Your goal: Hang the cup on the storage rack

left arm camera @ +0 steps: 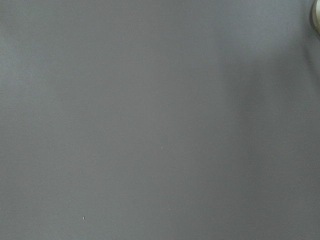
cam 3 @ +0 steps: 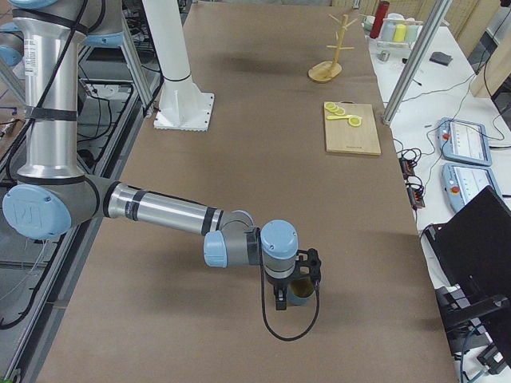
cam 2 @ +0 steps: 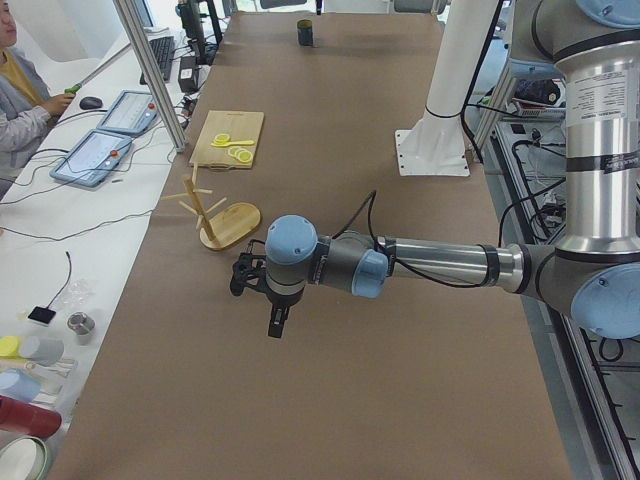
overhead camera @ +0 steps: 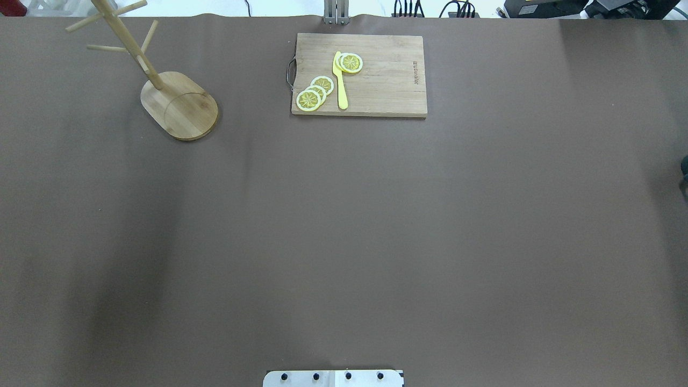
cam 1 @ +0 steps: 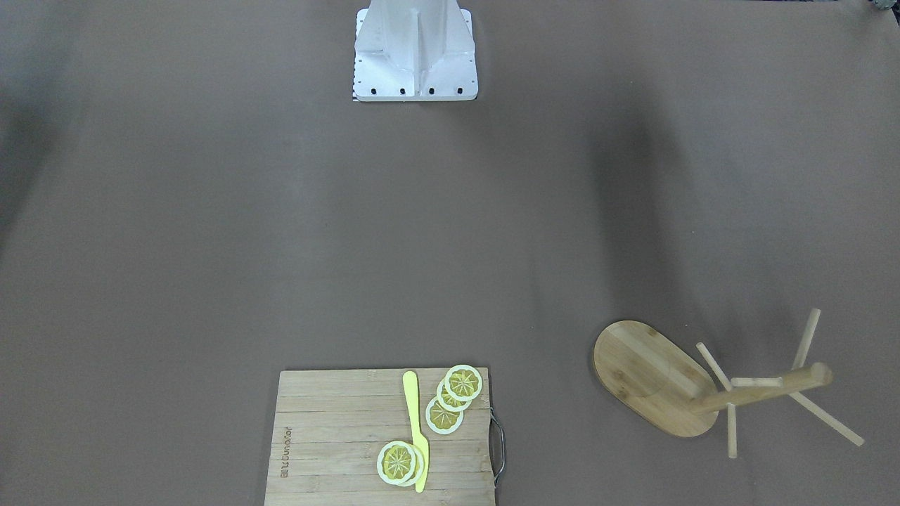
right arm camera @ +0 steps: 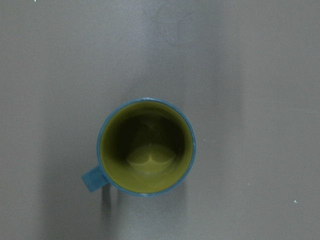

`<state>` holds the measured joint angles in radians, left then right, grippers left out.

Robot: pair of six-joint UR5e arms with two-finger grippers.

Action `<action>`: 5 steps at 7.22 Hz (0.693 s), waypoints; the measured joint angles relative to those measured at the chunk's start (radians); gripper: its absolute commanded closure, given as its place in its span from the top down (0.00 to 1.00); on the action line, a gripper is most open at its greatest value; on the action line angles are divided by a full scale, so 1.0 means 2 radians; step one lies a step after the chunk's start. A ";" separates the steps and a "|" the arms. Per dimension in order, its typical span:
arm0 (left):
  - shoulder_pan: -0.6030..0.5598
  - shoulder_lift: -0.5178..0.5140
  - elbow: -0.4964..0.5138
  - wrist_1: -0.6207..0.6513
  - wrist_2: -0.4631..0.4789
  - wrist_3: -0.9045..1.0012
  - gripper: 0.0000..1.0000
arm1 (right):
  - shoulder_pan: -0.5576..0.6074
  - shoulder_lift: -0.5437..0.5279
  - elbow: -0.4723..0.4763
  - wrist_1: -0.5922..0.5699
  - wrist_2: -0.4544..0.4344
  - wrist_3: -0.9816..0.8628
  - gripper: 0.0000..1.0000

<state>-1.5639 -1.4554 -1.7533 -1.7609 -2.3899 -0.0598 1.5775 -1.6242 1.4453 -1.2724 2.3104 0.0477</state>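
Observation:
The dark teal-blue cup (right arm camera: 146,147) stands upright on the brown table, seen from straight above in the right wrist view, yellowish inside, handle (right arm camera: 92,180) at lower left. It also shows in the exterior right view (cam 3: 303,294) and far off in the exterior left view (cam 2: 305,33). My right gripper (cam 3: 289,289) hovers over it; the gripper is open. The bamboo storage rack (overhead camera: 180,105) stands upright at the table's far left corner (cam 1: 654,379). My left gripper (cam 2: 275,322) hangs over bare table near the rack (cam 2: 228,222); it is open.
A wooden cutting board (overhead camera: 376,97) with lemon slices (overhead camera: 314,92) and a yellow knife (overhead camera: 339,80) lies at the far middle edge. The robot's white base (cam 1: 415,53) stands at the near edge. Operator desks with tablets (cam 3: 463,140) run beyond the far edge.

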 measured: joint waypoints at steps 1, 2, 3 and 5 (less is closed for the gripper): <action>0.000 -0.001 0.000 0.000 0.000 0.000 0.98 | 0.000 0.013 -0.009 -0.002 0.000 0.009 0.99; 0.000 -0.001 -0.001 -0.001 -0.001 0.000 0.98 | -0.003 0.027 -0.021 -0.003 -0.001 0.012 0.98; 0.000 -0.001 -0.001 -0.006 -0.002 0.000 0.98 | -0.007 0.040 -0.037 -0.003 -0.002 0.014 0.94; 0.000 0.001 -0.001 -0.018 -0.003 0.000 0.98 | -0.019 0.070 -0.082 0.000 -0.003 0.014 0.85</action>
<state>-1.5644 -1.4535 -1.7558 -1.7961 -2.3961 -0.0598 1.5401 -1.4846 1.2806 -1.2724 2.3054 0.0765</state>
